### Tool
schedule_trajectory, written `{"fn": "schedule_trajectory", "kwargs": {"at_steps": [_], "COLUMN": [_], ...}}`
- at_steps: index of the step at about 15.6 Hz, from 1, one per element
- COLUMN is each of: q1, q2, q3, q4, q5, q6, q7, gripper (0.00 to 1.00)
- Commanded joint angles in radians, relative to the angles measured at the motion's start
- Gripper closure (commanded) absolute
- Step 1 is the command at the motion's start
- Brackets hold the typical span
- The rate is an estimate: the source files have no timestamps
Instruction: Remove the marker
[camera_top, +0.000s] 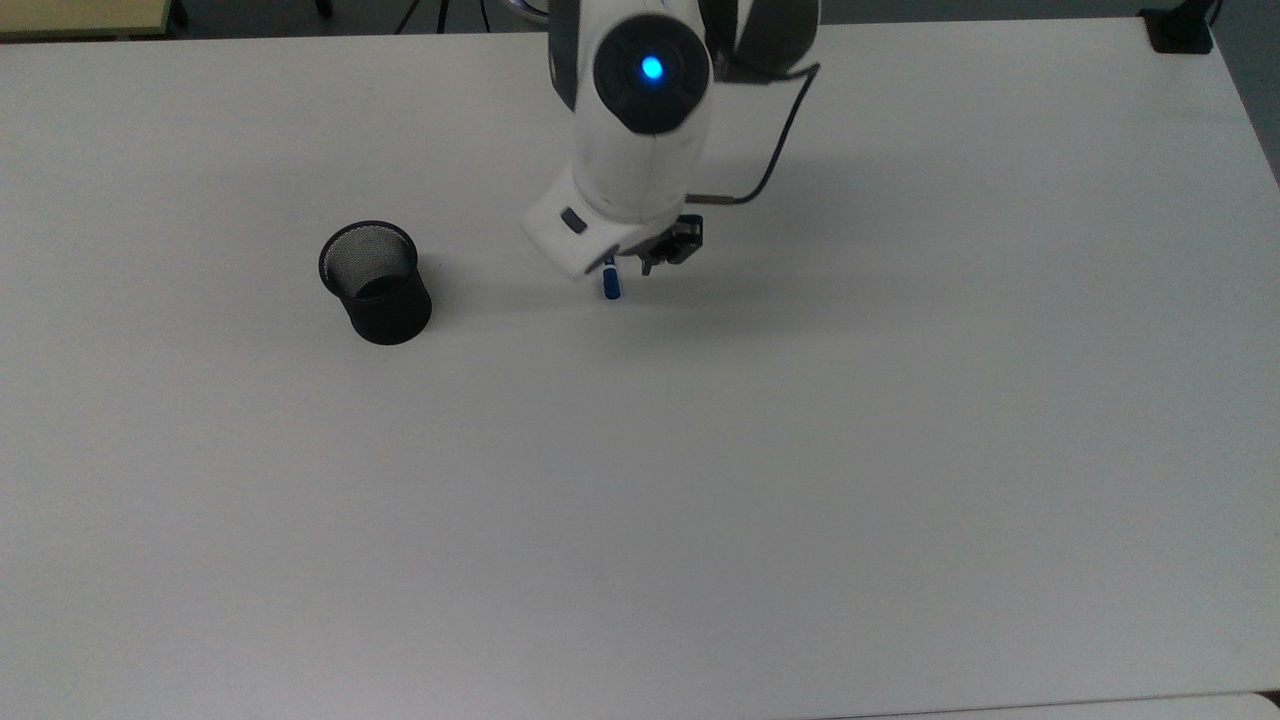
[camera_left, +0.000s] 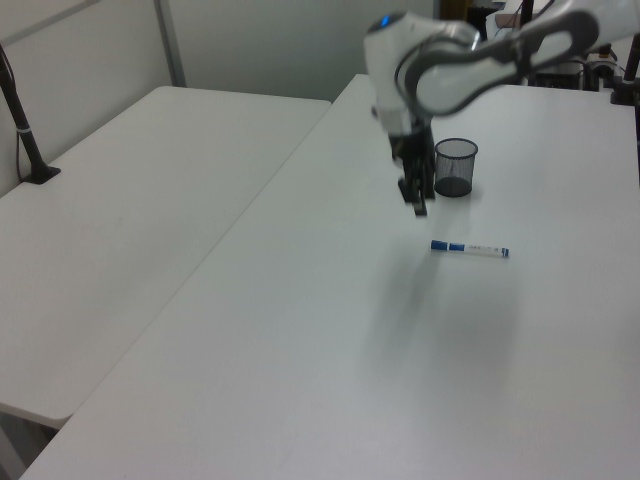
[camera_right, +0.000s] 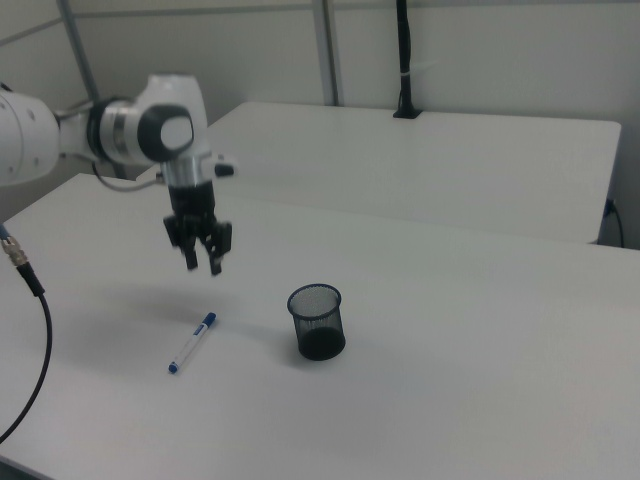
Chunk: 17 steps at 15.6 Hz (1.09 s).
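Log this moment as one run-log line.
gripper: open, raised above table | marker: flat on table, released | mesh cup: upright, apart from marker | stage: marker out of cup

Lab/office w/ plain white tables (camera_right: 480, 300), partition walls (camera_left: 250, 40), clamped camera pole (camera_right: 404, 60).

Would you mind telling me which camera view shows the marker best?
The left view: the marker lies flat on the table, visible end to end. The right view also shows its whole length, slanted. In the top view the arm hides most of it, leaving one blue end.
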Motion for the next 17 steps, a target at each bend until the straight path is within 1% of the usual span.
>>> {"fn": "schedule_trajectory", "kwargs": {"at_steps": [1, 4, 7, 10, 11, 17], "q1": [-0.063, -0.129, -0.207, -0.279, -0.296, -0.307], "q2": [-0.168, -0.249, -0.313, -0.343, -0.349, -0.34], "q3": [-0.004, -0.001, 0.019, 0.063, 0.068, 0.068], "q4": [-0.04, -0.04, -0.041, -0.04, -0.04, -0.014], "q5": [0.0, -0.001, -0.001, 0.0, 0.002, -0.004], "q6": [-0.055, -0.076, -0.117, -0.133, -0.133, -0.125], "q7": [-0.03, -0.089, -0.137, -0.146, -0.146, -0.146], "gripper": [0.0, 0.0, 0.0, 0.0, 0.0, 0.0]}}
